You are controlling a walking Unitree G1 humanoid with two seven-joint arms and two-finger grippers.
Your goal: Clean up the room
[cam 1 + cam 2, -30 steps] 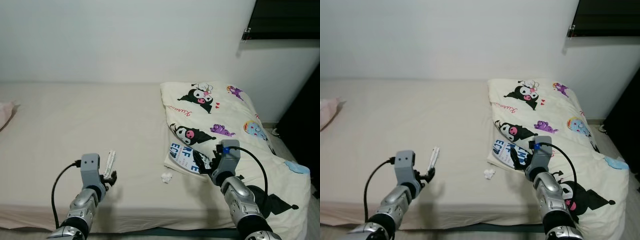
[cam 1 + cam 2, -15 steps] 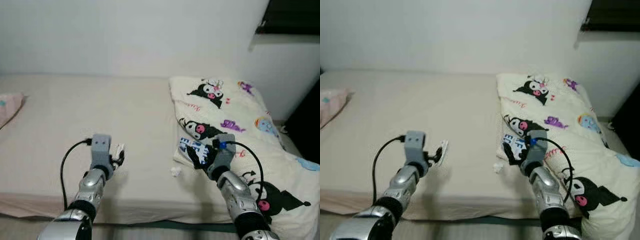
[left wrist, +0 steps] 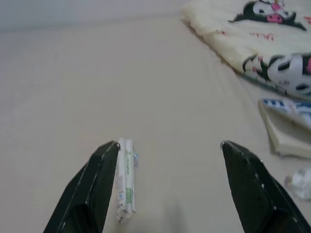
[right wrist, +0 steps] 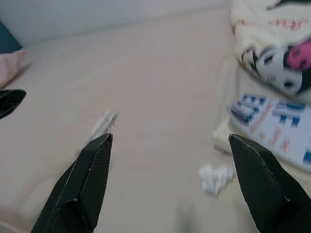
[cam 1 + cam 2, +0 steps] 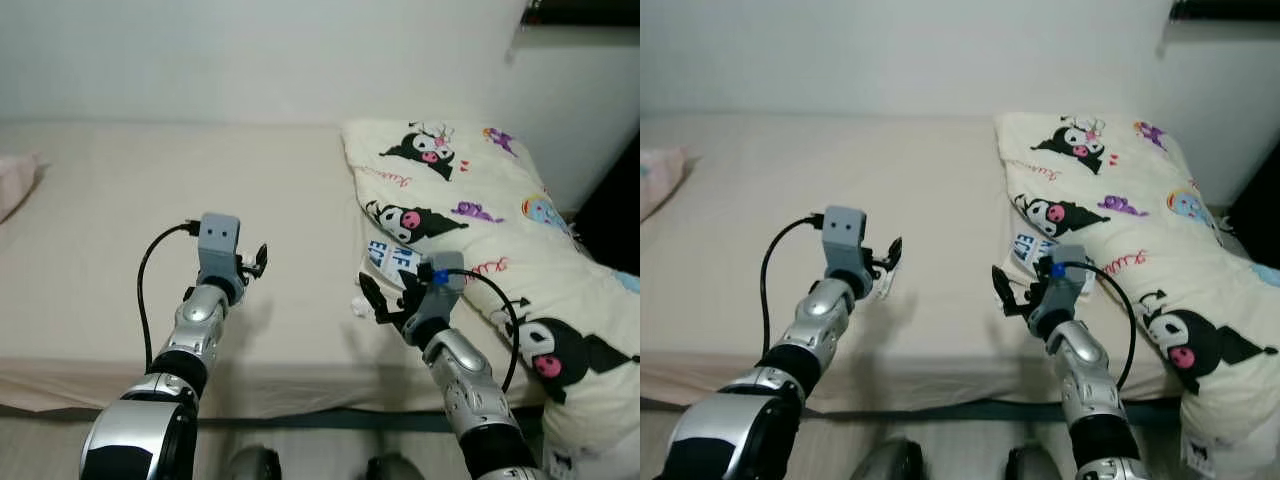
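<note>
- Two pincers out over the bed (image 5: 120,230), both spread wide, nothing held.
- Left pincer (image 3: 170,187): paper packet (image 3: 125,179) lies flat just beside one finger, long axis running along the fingers. Left arm nearer.
- Right pincer (image 4: 170,187): crumpled tissue (image 4: 215,177) ahead, leaflet (image 4: 277,131) by the cartoon blanket (image 5: 480,220).
- Plain wall (image 5: 250,60) behind.

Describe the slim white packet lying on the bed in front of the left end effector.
The slim white packet is a long, narrow, flat strip, seemingly paper or plastic wrapping, with small green and blue printing. It lies flat on the beige bed sheet, unheld. In the left wrist view it sits beside one black finger of the open left end effector; whether they touch is unclear.
</note>
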